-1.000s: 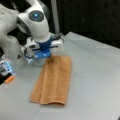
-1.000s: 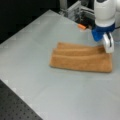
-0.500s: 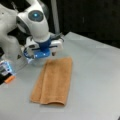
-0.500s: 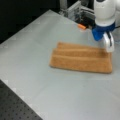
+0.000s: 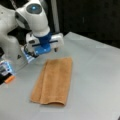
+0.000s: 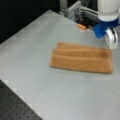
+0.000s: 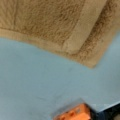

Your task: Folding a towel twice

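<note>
The orange-brown towel (image 5: 53, 81) lies flat on the grey table, folded into a long strip; both front views show its layered edge (image 6: 81, 60). My gripper (image 5: 42, 52) hovers just above the table beyond the strip's short end, near the robot base, and appears there too in a front view (image 6: 108, 37). Its fingers stand apart with nothing between them, clear of the cloth. In the wrist view a towel corner (image 7: 57, 27) with a paler tan stripe fills the top; no fingers show.
The white robot base (image 5: 10, 47) stands at a front view's left, with a small orange object (image 5: 9, 79) beside it, also visible as an orange object (image 6: 81, 26) and in the wrist view (image 7: 75, 113). A perforated black board (image 6: 17, 105) borders the table.
The gripper has lifted slightly away from the towel's end. That end has settled flat; the rest of the towel has not moved.
</note>
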You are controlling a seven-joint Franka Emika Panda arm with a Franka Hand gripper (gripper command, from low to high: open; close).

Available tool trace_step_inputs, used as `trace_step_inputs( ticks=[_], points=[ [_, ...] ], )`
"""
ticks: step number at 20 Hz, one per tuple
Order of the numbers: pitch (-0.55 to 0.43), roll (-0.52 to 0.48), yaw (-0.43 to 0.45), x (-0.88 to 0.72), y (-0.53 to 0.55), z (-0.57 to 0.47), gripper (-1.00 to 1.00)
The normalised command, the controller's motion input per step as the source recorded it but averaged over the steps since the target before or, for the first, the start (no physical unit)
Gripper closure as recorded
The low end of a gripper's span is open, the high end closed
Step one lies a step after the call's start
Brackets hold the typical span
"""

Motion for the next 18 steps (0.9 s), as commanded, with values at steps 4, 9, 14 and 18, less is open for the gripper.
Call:
trace_step_inputs(
  ticks=[4,9,14,18],
  points=[
    [0.096,-0.201,0.239,0.73,0.32,0.17,-1.00],
    [0.205,-0.210,0.176,0.74,0.20,0.24,-1.00],
    [0.243,-0.273,0.173,0.72,0.25,0.25,-1.00],
    [0.307,-0.333,0.142,0.53,0.28,0.03,-1.00]
  ],
)
